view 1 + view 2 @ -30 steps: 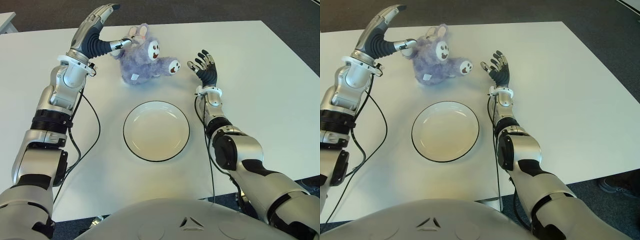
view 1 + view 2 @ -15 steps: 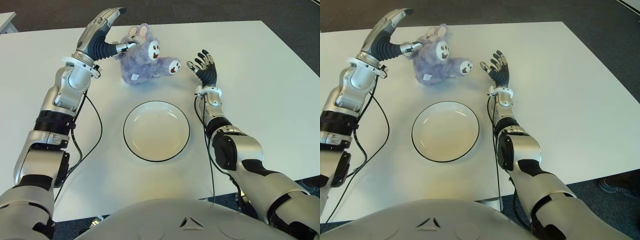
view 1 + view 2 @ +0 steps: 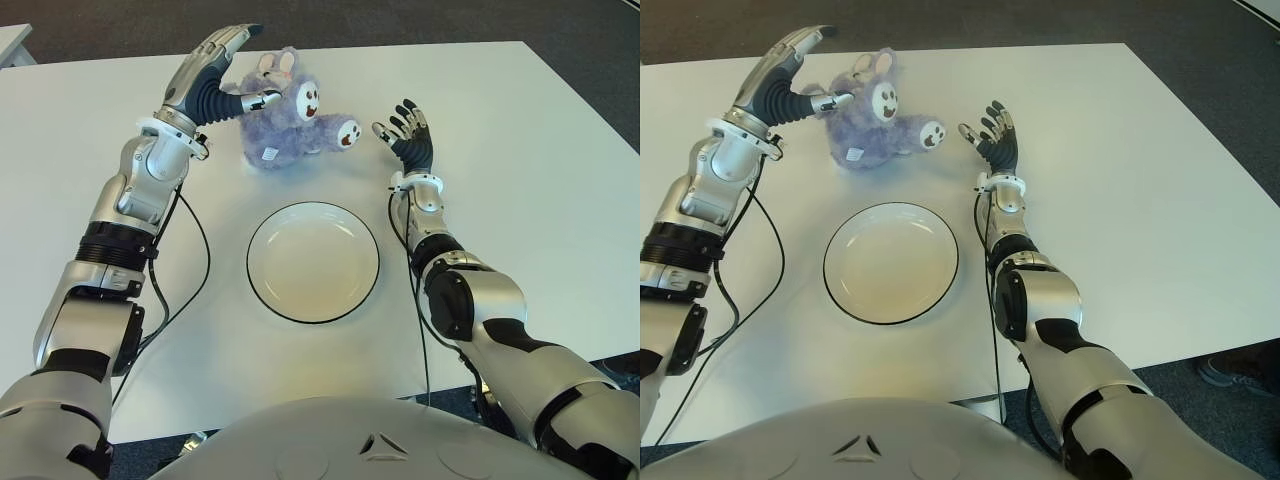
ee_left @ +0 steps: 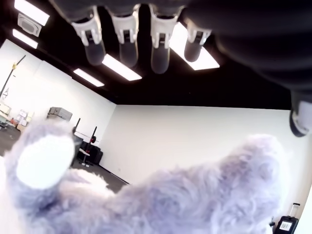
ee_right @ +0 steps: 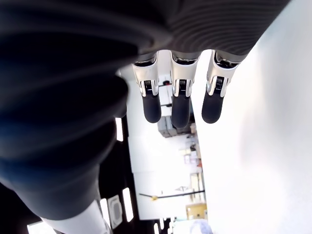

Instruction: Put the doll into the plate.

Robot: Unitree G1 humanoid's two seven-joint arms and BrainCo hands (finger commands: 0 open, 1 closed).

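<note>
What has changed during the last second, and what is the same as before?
The left robot hand moved rightward, closer to the doll, with its thumb now at the doll's head; its fingers are open and it grasps nothing. The doll, the plate and the open right robot hand stayed where they were on the table.

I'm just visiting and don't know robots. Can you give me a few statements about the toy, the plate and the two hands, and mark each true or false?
1. The fluffy purple plush doll lies in the round white black-rimmed plate. False: it lies on the white table, beyond the plate.
2. The plate holds nothing. True.
3. The left hand is at the doll's left side, fingers spread. True.
4. The right hand grips the doll. False: it is open, right of the doll, apart from it.
</note>
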